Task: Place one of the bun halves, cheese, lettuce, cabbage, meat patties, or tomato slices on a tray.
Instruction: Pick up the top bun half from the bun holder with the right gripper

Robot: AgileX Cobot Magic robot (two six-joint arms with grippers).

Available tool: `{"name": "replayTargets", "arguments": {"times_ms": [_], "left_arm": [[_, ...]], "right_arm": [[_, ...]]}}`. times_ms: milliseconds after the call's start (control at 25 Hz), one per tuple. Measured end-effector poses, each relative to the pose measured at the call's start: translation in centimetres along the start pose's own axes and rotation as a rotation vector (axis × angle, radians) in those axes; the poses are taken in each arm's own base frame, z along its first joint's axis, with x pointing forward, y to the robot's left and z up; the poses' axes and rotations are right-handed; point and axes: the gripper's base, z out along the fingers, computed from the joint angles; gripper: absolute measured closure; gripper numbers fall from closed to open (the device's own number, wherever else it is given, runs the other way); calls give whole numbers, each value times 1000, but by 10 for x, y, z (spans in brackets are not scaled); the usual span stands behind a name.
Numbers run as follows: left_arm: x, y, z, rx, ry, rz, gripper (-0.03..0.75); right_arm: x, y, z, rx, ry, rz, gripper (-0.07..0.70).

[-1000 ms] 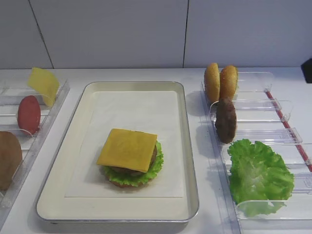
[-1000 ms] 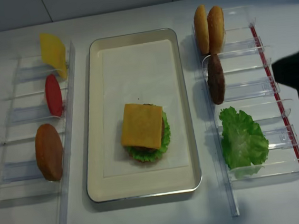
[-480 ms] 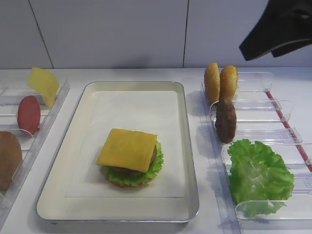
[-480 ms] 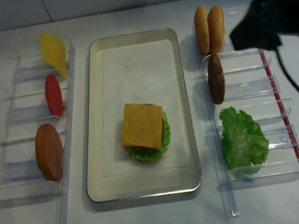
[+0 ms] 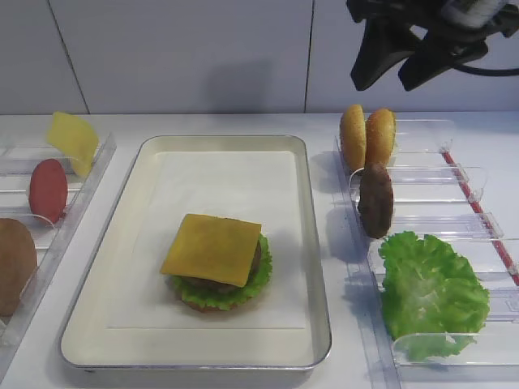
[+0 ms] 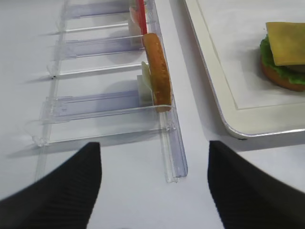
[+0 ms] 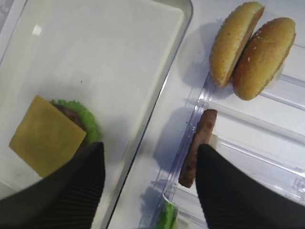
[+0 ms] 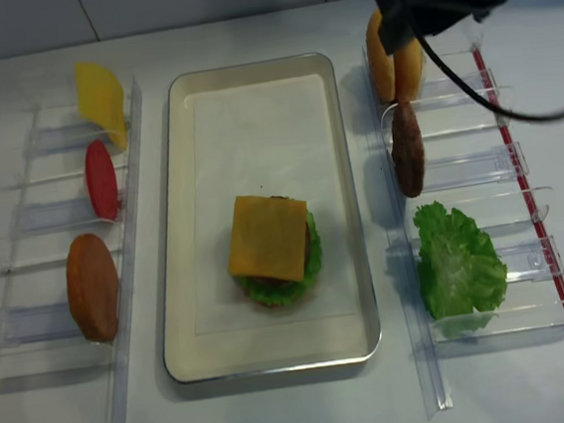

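Observation:
The silver tray (image 5: 318,243) holds a stack topped with a yellow cheese (image 5: 212,247) square over a patty, lettuce and a bun base. Two bun halves (image 5: 367,136) stand on edge in the right rack, with a meat patty (image 5: 375,200) and lettuce (image 5: 428,288) nearer me. My right gripper (image 5: 401,61) hangs open and empty high above the bun halves (image 7: 252,47); its fingers (image 7: 81,186) straddle the tray rim and the patty (image 7: 196,148). My left gripper (image 6: 155,148) is open over bare table at the near end of the left rack.
The clear left rack (image 8: 125,237) holds a cheese slice (image 8: 100,101), a tomato slice (image 8: 100,179) and an orange-brown disc (image 8: 92,287). A red strip (image 8: 531,198) runs along the right rack's outer side. A grey wall stands behind the table.
My right arm has come in from the right edge and moved left to above the bun halves. The food and the tray have stayed put.

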Motion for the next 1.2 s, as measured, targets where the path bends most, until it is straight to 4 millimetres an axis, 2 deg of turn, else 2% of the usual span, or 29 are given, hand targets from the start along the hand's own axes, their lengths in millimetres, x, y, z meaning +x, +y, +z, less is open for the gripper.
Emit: {"name": "replayTargets", "arguments": {"times_ms": [160,560,760,1200], "left_arm": [[0,0,0,0,0,0,282],[0,0,0,0,0,0,282],[0,0,0,0,0,0,282],[0,0,0,0,0,0,282]], "right_arm": [[-16,-9,21,30,21,85,200],[-49,-27,61,93,-23,126,211],[-54,-39,81,158,-27,152,211],[-62,-52,119,171,-57,189,239]]}}
